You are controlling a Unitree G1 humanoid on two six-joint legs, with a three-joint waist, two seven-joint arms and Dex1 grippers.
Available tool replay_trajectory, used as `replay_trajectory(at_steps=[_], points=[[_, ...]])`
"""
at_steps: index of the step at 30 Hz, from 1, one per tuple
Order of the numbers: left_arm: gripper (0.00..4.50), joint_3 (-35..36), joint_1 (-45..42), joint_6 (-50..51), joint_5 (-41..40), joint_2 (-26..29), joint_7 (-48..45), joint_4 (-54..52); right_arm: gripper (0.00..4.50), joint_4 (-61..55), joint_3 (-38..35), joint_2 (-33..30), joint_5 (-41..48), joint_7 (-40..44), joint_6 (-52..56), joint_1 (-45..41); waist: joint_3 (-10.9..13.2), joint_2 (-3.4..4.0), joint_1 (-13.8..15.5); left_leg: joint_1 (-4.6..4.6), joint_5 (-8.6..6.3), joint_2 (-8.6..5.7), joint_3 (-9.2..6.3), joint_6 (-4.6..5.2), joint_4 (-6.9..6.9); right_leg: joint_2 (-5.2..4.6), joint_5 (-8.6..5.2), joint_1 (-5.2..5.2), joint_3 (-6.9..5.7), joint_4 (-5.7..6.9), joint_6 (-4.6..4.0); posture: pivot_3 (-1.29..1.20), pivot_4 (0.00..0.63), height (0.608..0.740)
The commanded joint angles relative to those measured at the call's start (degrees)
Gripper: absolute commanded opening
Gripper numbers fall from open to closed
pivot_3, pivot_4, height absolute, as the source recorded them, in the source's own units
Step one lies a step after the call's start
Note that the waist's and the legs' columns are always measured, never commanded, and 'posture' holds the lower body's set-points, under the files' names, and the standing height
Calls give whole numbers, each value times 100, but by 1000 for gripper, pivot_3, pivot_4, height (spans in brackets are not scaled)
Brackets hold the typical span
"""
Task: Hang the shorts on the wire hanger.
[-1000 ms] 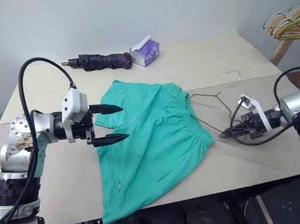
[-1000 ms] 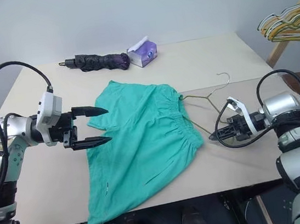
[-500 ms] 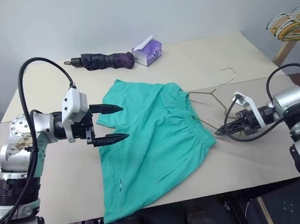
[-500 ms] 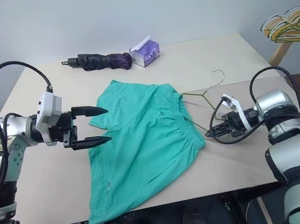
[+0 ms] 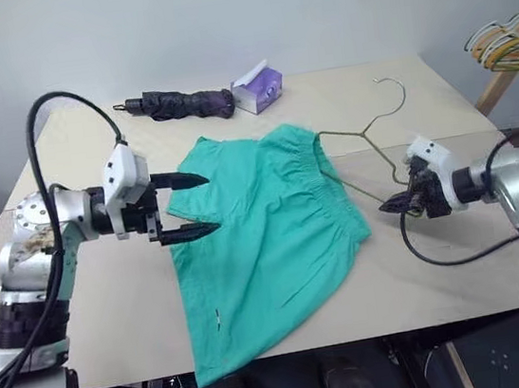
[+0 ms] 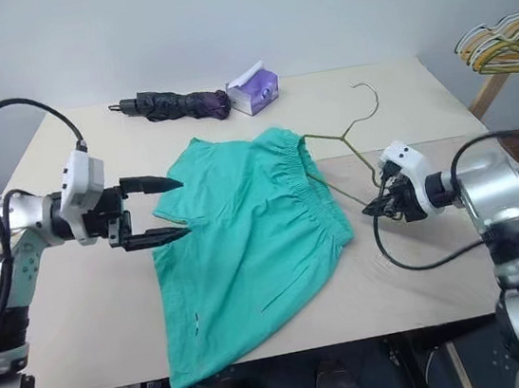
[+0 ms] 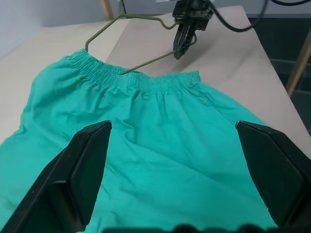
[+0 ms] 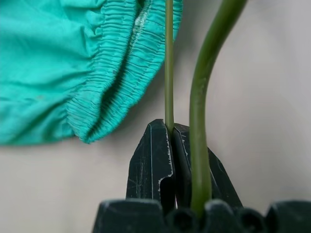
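Left gripper (image 5: pixel 184 205) hovers wide apart and empty over the left edge of the shorts (image 5: pixel 266 241), which lie mid-desk (image 5: pixel 112 309), hems draping off the near edge. Right gripper (image 5: pixel 393 204) pinches the wire hanger (image 5: pixel 366 127), tip tucked at the waistband; best slide it in level while the left pins fabric.

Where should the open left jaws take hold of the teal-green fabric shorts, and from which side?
Probably the gathered elastic waistband of the teal-green fabric shorts, at the corner farther from the robot, where the thin olive wire hanger enters. The band is thick, so it pinches well. The left gripper, jaws open, would come across the cloth from the robot's left, opposite the right gripper.
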Motion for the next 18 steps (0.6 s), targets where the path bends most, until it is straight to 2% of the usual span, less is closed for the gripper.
replay_trajectory(at_steps=[1,8,18], points=[[4442,-10,-554,-434,248,-9,-71,489,0,-1378,-235,-373,-264,-319,-447,149,-1,1,-14,1,0,0,0,0,0,0,0,0,0,0,0,-65,59,740],[4442,-250,-1493,-1376,689,-147,-567,1655,0,-2770,-52,-816,-108,-89,-106,230,-3,0,-59,-3,0,0,0,0,1,1,0,0,0,-6,0,-88,46,740],[4442,-878,-2318,-2973,1381,-812,-1342,3093,0,-3323,428,-860,220,224,788,-484,-6,0,-60,-10,0,0,0,0,3,0,1,-4,-1,-6,-1,-96,42,740]])
